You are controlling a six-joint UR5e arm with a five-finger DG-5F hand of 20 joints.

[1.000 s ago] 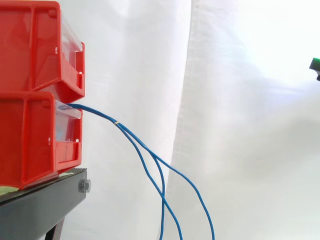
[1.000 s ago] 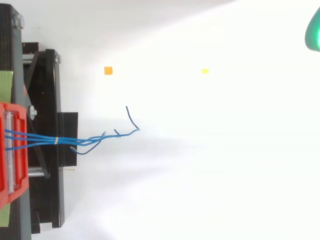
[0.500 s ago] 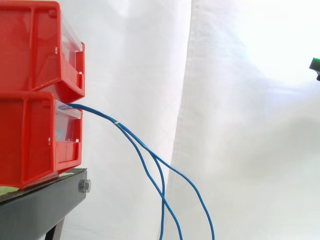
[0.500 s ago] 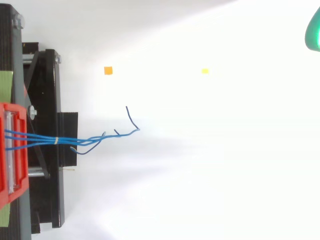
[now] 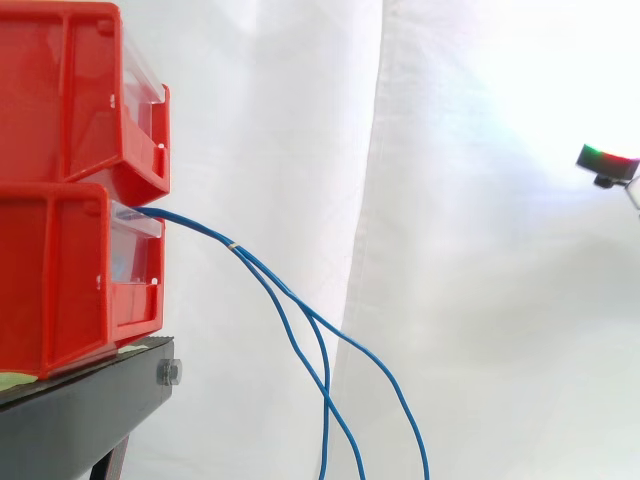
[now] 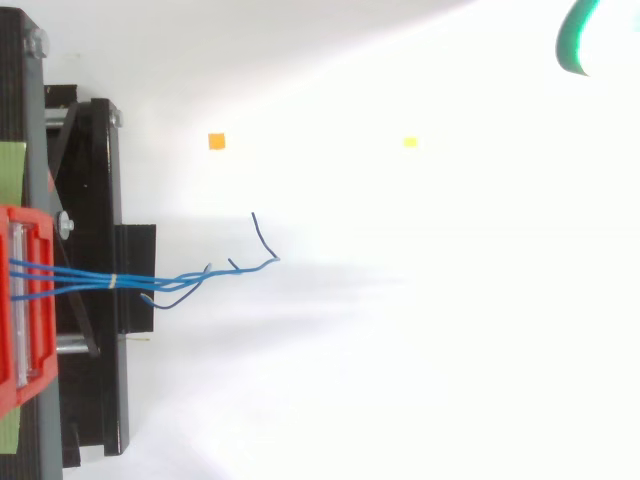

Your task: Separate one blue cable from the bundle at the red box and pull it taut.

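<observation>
Several blue cables [image 5: 290,300] come out of the lower red bin [image 5: 60,270], held together by a small pale band [image 5: 232,245]. Past the band they split and hang down out of the side view. From above, the cables [image 6: 160,283] run rightward off the bin [image 6: 25,300] and fan out into loose ends [image 6: 262,240]. A green-glowing part of my hand [image 5: 608,160] shows at the far right, level with the upper red bin [image 5: 70,90] and far from the cables. In the top view the hand [image 6: 572,40] sits at the upper right corner.
The two red bins are stacked on a black stand [image 5: 90,410] at the left. A white curtain [image 5: 450,250] hangs behind. On the white floor lie an orange marker [image 6: 216,141] and a yellow marker [image 6: 409,142].
My hand has come further into view, moving left toward the cables and slightly down in the side view. The cables and bins have not moved.
</observation>
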